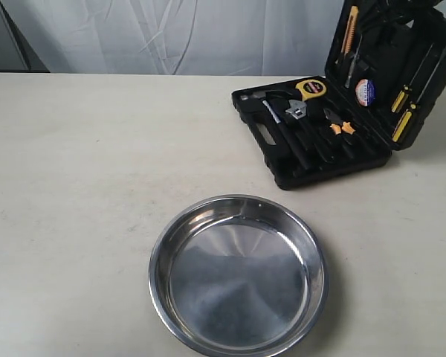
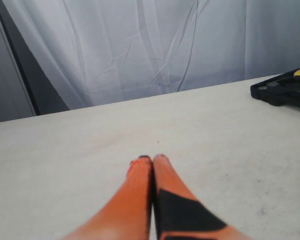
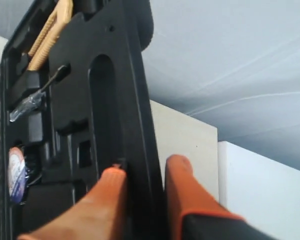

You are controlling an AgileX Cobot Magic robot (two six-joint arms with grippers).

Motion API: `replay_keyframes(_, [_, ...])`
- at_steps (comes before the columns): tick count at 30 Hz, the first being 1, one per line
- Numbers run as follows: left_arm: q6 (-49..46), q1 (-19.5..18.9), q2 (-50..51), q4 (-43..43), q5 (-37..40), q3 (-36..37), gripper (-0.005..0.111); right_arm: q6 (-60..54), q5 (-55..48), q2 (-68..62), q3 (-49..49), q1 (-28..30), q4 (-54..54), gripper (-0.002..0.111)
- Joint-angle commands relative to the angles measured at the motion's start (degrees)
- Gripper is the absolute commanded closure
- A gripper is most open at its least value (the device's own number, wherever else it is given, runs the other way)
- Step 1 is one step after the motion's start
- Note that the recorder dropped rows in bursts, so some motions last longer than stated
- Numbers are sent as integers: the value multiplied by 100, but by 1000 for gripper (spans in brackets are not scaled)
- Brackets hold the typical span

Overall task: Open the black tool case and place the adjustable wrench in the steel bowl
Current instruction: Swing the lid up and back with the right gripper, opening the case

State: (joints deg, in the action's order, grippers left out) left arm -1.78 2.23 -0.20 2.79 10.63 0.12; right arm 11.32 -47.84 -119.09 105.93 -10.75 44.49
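The black tool case [image 1: 312,160] stands open at the table's far right, its lid [image 1: 390,67] raised. In the base lies the adjustable wrench [image 1: 295,111], silver head showing among the black slots. The steel bowl [image 1: 157,253] sits empty near the front, left of the case. My right gripper [image 3: 146,169] is shut on the edge of the lid [image 3: 110,90], one orange finger on each side. My left gripper [image 2: 152,159] is shut and holds nothing, high over bare table, with a corner of the case [image 2: 285,90] far off. Neither gripper shows clearly in the exterior view.
The base also holds a yellow tape measure [image 1: 308,88], a hammer [image 1: 271,111] and orange-handled pliers [image 1: 340,126]. Yellow-handled screwdrivers [image 1: 403,111], a tape roll [image 1: 365,91] and a utility knife [image 1: 349,30] sit in the lid. A white curtain [image 1: 171,37] hangs behind the table.
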Motion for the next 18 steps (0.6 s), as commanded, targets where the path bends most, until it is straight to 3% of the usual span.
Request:
replay_keyframes(1, [6,21,20,-12,-38,-12,106,538,50,127,7,48,499,90])
replay_keyframes(14, [6,21,20,-12,-26,-12,106,518,-7,127,7,48,498,89])
replay_keyframes(18, [6,21,20,-12,-26,-12,106,518,-40,127,7,48,443,71])
